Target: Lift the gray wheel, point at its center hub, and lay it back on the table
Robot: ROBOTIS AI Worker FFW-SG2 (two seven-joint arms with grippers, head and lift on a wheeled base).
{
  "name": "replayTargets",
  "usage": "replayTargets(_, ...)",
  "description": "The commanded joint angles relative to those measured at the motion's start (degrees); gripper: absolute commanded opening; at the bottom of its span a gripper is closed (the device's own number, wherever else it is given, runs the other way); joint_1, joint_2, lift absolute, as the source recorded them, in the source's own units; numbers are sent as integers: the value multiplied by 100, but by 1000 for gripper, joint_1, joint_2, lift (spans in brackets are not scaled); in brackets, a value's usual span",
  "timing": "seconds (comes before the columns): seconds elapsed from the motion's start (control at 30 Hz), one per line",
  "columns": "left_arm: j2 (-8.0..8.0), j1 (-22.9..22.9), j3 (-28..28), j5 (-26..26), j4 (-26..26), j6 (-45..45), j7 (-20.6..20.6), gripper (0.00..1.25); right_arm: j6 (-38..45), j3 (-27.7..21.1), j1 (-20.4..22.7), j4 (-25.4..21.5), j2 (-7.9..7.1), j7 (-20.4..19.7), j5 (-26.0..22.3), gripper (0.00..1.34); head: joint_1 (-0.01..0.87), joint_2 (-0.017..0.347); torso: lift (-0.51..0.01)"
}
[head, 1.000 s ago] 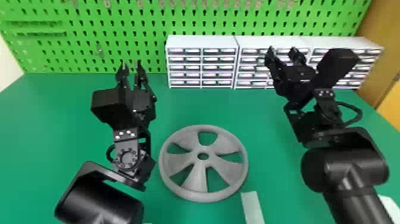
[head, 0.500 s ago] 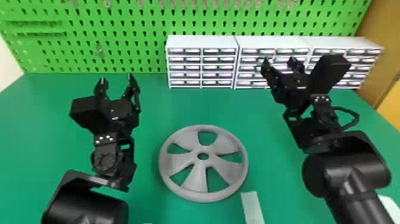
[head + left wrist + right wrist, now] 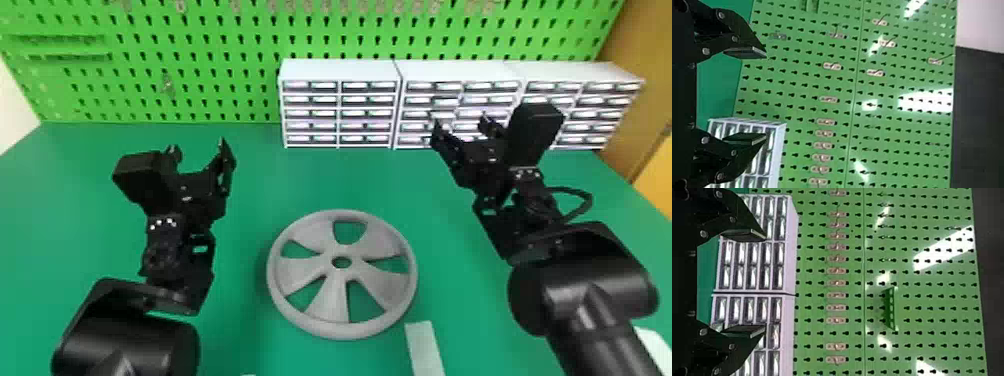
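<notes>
Wheel [image 3: 330, 305]: flat on the table [image 3: 250, 185], 1 broad face up; rim round, so equally long every way across.
Spokes: 5, fanned from the hub [image 3: 341, 273]; 1 points to the table's near side, and the gap opposite it points to the drawers [image 3: 340, 105].
Hub: center hole facing up.
Wheel to left gripper [image 3: 199, 145]: to its right and nearer the robot, well apart.
Wheel to right gripper [image 3: 460, 120]: to its left and nearer the robot, well apart.
Left gripper: above the table, fingers spread; in the left wrist view its 2 pads [image 3: 746, 52] face each other across a wide gap.
Right gripper: in front of the drawers, fingers spread; the right wrist view shows the same wide gap between its 2 tips.
Strip [image 3: 424, 347]: pale, on the table near the wheel's near right rim, its long axis running roughly toward the robot.
Drawers: 3 white units in a row along the far side, at the foot of the green pegboard [image 3: 200, 107].
</notes>
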Motion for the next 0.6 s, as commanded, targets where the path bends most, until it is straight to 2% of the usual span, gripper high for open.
replayTargets(0.0,-21,-111,102,47,121,202,-227,749,41,-10,5,20,-16,-38,40,896,692,48,-96)
replayTargets(0.1,-56,-128,154,-49,157,202,-341,749,67,-1,13,20,-25,-56,75,896,692,48,-96)
replayTargets(0.37,-284,-207,480,-164,306,255,-1097,749,85,25,31,37,-51,-100,102,896,692,48,-96)
replayTargets(0.57,-372,-207,568,-234,306,281,-1220,750,85,34,22,55,-60,-109,110,894,692,48,-96)
